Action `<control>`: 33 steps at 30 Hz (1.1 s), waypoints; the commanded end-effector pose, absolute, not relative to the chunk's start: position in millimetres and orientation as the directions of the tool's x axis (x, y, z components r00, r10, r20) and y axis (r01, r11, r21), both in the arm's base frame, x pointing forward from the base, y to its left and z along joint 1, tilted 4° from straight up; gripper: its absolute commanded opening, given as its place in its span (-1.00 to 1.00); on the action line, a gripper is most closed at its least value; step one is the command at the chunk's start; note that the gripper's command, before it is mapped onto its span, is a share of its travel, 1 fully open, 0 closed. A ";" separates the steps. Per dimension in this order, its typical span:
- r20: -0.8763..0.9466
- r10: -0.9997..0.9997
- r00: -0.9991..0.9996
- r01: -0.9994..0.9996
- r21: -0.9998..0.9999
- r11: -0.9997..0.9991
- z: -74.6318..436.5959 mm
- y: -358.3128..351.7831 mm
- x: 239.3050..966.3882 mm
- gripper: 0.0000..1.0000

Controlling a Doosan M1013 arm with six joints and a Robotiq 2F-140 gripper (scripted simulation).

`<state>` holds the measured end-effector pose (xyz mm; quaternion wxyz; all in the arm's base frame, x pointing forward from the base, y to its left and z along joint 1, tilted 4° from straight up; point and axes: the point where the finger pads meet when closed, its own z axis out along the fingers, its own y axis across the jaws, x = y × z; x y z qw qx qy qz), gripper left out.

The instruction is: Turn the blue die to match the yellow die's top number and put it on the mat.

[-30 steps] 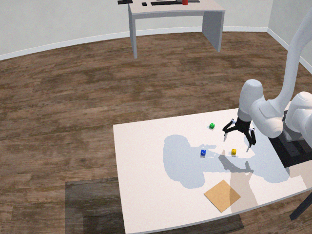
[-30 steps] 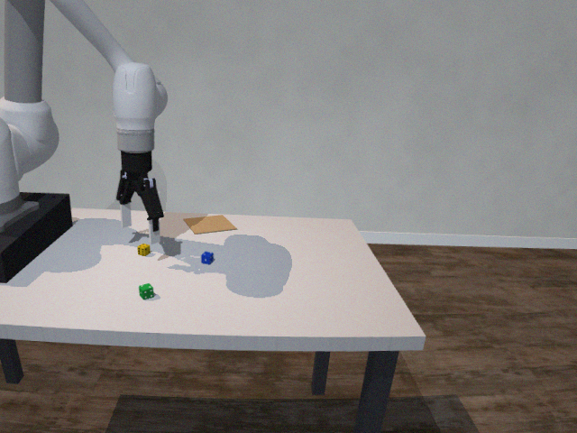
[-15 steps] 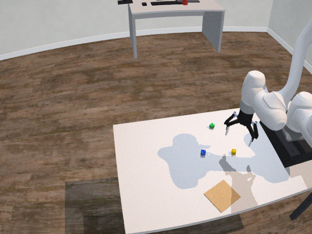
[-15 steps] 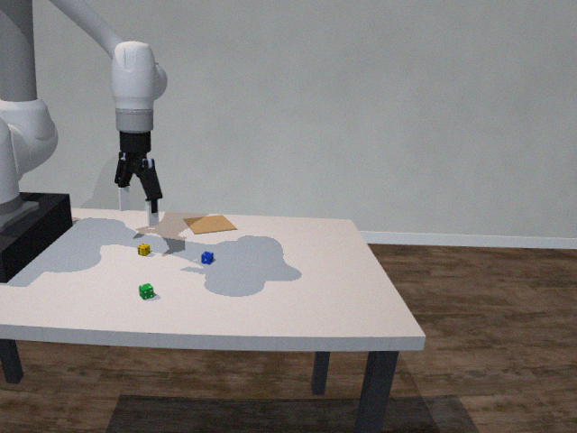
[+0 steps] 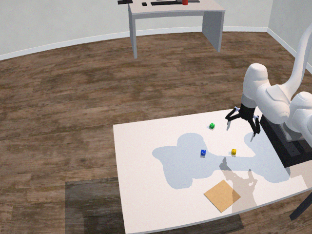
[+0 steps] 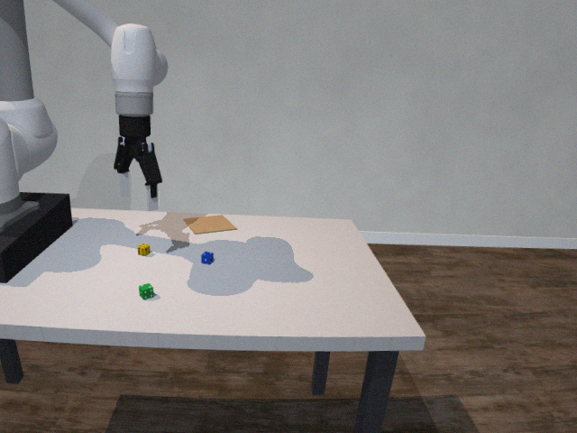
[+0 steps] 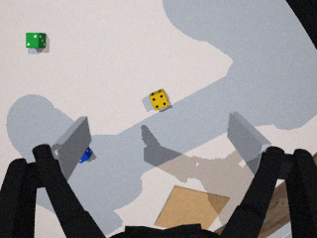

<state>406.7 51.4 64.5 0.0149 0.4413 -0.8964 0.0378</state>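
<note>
In the top view, your gripper [image 5: 240, 133] [image 6: 137, 198] [image 7: 158, 126] hangs above the table [image 5: 141, 201] [image 6: 279, 317] [image 7: 109, 64], toward its right side, fingers spread wide and released, with nothing between them. Nearer than the gripper sits the yellow die [image 5: 233, 151] [image 6: 143, 249] [image 7: 158, 99], four pips on top. Left of it, well apart, lies your blue die [image 5: 203, 152] [image 6: 207, 257] [image 7: 86, 155]. The green die [image 5: 211, 126] [image 6: 146, 290] [image 7: 36, 40] is on the far side, and the mat [image 5: 221, 195] [image 6: 210, 224] [image 7: 190, 207] on the near side. You have the placing left to do: the blue die is off the mat. It looks small, cubic and flat on the table, with pale pips; you can't surely read its top number, so check whether it needs turning.

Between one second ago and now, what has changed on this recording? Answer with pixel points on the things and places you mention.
The arm [image 5: 256, 75] [image 6: 133, 56] has lifted, carrying the open jaws higher above the white table [image 5: 151, 201] [image 6: 279, 317] [image 7: 99, 74], and its shadow has shifted with it. Nothing was taken hold of or let go. The blue die [image 5: 203, 152] [image 6: 207, 257] [image 7: 86, 155], yellow die [image 5: 233, 151] [image 6: 143, 249] [image 7: 158, 99], green die [image 5: 211, 126] [image 6: 146, 290] [image 7: 36, 40] and mat [image 5: 221, 195] [image 6: 210, 224] [image 7: 188, 208] stayed where they were.
</note>
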 end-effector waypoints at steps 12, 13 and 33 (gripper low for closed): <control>0.070 -0.943 -0.325 -0.946 -0.032 0.324 67.5 52.6 534.2 1.00; 0.072 -0.964 -0.256 -0.967 -0.027 0.254 64.7 51.2 562.5 1.00; 0.074 -0.981 -0.181 -0.984 -0.021 0.180 60.5 49.4 592.2 1.00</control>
